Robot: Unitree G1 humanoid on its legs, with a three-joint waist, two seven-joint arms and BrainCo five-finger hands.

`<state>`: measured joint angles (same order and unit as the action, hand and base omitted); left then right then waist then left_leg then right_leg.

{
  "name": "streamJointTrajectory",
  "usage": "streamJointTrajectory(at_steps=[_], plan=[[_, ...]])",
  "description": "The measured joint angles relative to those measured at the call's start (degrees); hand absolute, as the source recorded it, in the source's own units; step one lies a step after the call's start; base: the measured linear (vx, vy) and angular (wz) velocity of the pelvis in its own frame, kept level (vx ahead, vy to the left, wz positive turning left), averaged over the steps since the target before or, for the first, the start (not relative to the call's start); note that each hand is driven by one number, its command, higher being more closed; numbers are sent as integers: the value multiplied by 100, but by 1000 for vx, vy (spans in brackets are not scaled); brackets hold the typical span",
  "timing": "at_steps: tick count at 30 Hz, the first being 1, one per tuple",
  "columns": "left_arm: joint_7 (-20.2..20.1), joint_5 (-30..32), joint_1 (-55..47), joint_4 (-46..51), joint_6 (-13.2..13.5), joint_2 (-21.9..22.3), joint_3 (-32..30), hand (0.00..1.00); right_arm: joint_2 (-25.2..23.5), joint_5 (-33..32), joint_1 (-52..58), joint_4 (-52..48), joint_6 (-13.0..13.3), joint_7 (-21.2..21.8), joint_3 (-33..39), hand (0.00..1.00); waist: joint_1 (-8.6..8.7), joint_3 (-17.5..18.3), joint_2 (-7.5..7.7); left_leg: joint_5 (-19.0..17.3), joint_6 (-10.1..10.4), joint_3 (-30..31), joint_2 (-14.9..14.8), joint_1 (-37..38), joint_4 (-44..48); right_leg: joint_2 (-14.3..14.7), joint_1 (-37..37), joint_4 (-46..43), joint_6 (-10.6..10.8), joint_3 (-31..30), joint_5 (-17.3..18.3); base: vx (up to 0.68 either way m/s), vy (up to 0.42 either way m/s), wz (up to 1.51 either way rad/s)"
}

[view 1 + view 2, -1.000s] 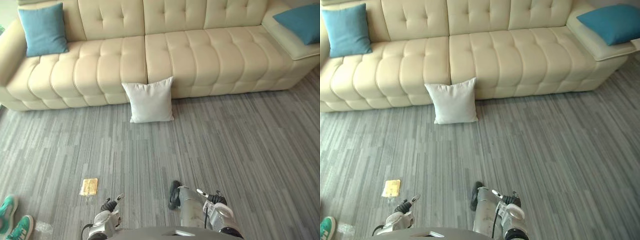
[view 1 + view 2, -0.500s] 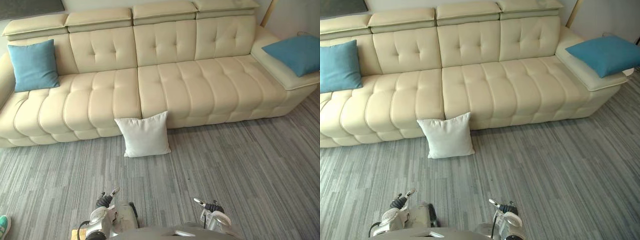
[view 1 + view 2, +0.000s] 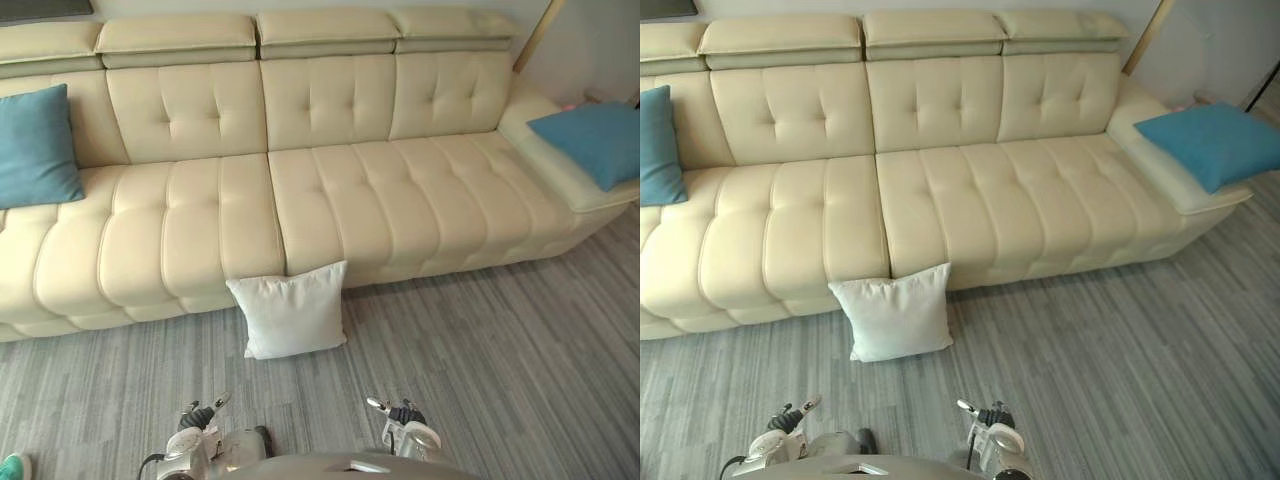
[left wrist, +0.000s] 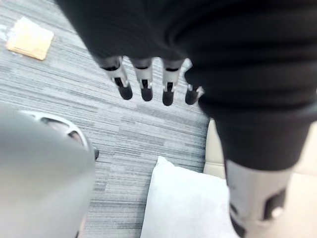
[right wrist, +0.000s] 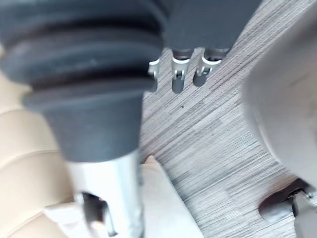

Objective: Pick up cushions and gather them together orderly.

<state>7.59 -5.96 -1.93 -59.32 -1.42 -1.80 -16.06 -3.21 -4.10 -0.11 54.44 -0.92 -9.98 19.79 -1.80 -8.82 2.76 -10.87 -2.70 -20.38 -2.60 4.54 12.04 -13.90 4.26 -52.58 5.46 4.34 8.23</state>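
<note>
A white cushion [image 3: 293, 312] stands on the grey floor, leaning against the front of the cream sofa [image 3: 330, 190] near its middle seam. One blue cushion [image 3: 35, 145] leans on the sofa's left end. A second blue cushion [image 3: 1210, 143] lies on the raised right end. My left hand [image 4: 144, 82] hangs over the floor with straight fingers and holds nothing; the white cushion [image 4: 188, 203] shows past it. My right hand [image 5: 178, 74] also hangs open and empty above the floor, with the white cushion [image 5: 161, 201] and the sofa front beyond it.
A small yellow card [image 4: 29, 38] lies on the floor behind my left side. A person's teal shoe [image 3: 10, 467] shows at the lower left corner. Grey plank floor [image 3: 500, 360] stretches in front of the sofa.
The whole picture has shifted: the camera has come nearer to the sofa and turned a little, so the white cushion sits lower in view. Both hands still hang empty.
</note>
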Motion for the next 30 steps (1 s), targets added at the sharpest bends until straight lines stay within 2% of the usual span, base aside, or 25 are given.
streamJointTrajectory(at_steps=[1, 2, 4, 5, 7, 8, 9, 10, 11, 13, 15, 18, 19, 22, 23, 25, 27, 29, 30], plan=[[1, 1, -20, -9, -1, 19, 3, 0, 11, -1, 24, 1, 6, -1, -15, 0, 18, -5, -3, -18, 29, 0, -5, 230, -127, 17, 191, -46, -94, 288, 297, 179, -16, 13], [1, 4, -20, -17, -1, 20, 7, 0, 21, 0, 28, -18, 16, -1, -23, 0, 31, -5, -3, -26, 42, 15, -9, 324, -180, 31, 299, 44, -154, 443, 408, 163, -55, 22], [0, 6, 22, -39, 1, 48, -46, 0, 48, -1, 17, -73, 22, 1, -21, 0, 56, -6, -22, -91, 159, 99, -58, 475, -248, 135, 682, 700, -259, 808, 603, 199, -137, 25], [1, 11, 6, -41, 0, 97, -204, 0, 49, -4, 2, -87, 38, -1, 77, 0, 89, -9, -57, -160, 292, 183, -170, 524, -242, 363, 837, 1544, -304, 910, 590, 235, -205, 22], [1, 16, -1, -44, 0, 129, -313, 0, 49, -2, -2, -75, 49, -3, 119, 0, 97, -21, -76, -264, 467, 255, -280, 643, -240, 579, 858, 2409, -332, 860, 366, 265, -221, 18], [-13, 65, 1, -45, -4, 130, -362, 0, 47, -7, 21, -67, 50, -2, 120, 0, 103, -23, -51, -370, 631, 302, -311, 754, -221, 671, 781, 2991, -355, 733, -134, 394, -266, 15], [-25, 98, -17, -124, -5, 209, -419, 0, 125, -2, 26, -44, 49, 0, 128, 0, 105, -21, -139, -423, 757, 363, -429, 898, -218, 828, 592, 3009, -477, 797, -389, 465, -297, 10], [-45, 158, 6, -167, -10, 377, -423, 0, 243, -2, 22, -25, 50, -3, 202, 0, 99, -17, -315, -388, 761, 362, -583, 933, -261, 967, 590, 2946, -539, 867, -186, 451, -264, 5], [-48, 185, 24, -164, -5, 460, -424, 0, 302, -1, 12, -23, 51, -3, 264, 0, 110, -34, -430, -385, 767, 391, -649, 984, -296, 1017, 570, 2894, -580, 935, -89, 339, -195, 2], [-54, 287, 39, -153, -8, 525, -422, 0, 353, -1, 21, 24, 40, -6, 350, 0, 137, -8, -516, -261, 821, 533, -715, 1003, -300, 1047, 483, 2796, -667, 1065, 103, 298, -154, 21], [-57, 287, 38, -135, -10, 523, -424, 0, 356, 1, 61, 52, 38, -6, 347, 0, 150, -19, -508, -202, 845, 699, -792, 998, -52, 1041, 223, 2856, -737, 1228, 204, 235, -119, 46], [-79, 284, 20, 79, -8, 521, -426, 0, 346, 2, 153, 49, 21, -6, 327, 0, 39, -37, -464, -203, 862, 854, -970, 406, 1355, 1035, -174, 3138, -734, 1351, 245, 116, -63, 39], [-74, 284, 2, 159, -8, 521, -431, 0, 357, 0, 155, 49, -5, -13, 325, 0, 11, -39, -475, -129, 988, 932, -1091, 2, 2147, 1054, -224, 3218, -721, 1365, 252, 34, 2, 17], [-72, 283, -14, 232, -8, 505, -463, 0, 354, -9, 155, 48, -7, -31, 323, 0, 5, -41, -476, -82, 1029, 933, -1219, -276, 2686, 1088, -236, 3283, -684, 1345, 236, 29, 39, -7], [-72, 284, -48, 229, -10, 491, -464, 0, 351, -11, 156, 46, -7, -33, 324, 0, 3, -46, -460, -79, 1018, 927, -1229, -294, 2710, 1080, -240, 3314, -676, 1332, 222, 56, 91, -2], [-72, 282, -52, 226, -11, 458, -472, 0, 347, -20, 155, 46, -42, -51, 328, 0, 11, -60, -402, -618, 789, 738, -1247, -343, 2493, 1012, -259, 3527, -595, 1235, 110, 34, 108, 1], [-55, 283, -54, 226, -11, 429, -470, 0, 339, -21, 152, 51, -55, -56, 332, 0, 0, -89, -361, -877, 745, 711, -1212, -399, 2078, 903, -339, 3643, -535, 1136, 60, 18, 190, -16], [-33, 278, -58, 213, -6, 420, -447, 0, 356, -20, 169, 56, -55, -59, 264, 0, -3, -91, -351, -686, 747, 836, -1114, -452, 1373, 798, -334, 3589, -310, 995, 15, -12, 285, -41], [-25, 262, -49, 168, 0, 404, -413, 0, 378, -18, 155, 67, -61, -58, 157, 0, -41, -41, -395, -533, 994, 848, -1047, -375, 1055, 791, -225, 3447, -145, 734, 46, -11, 294, -54]])
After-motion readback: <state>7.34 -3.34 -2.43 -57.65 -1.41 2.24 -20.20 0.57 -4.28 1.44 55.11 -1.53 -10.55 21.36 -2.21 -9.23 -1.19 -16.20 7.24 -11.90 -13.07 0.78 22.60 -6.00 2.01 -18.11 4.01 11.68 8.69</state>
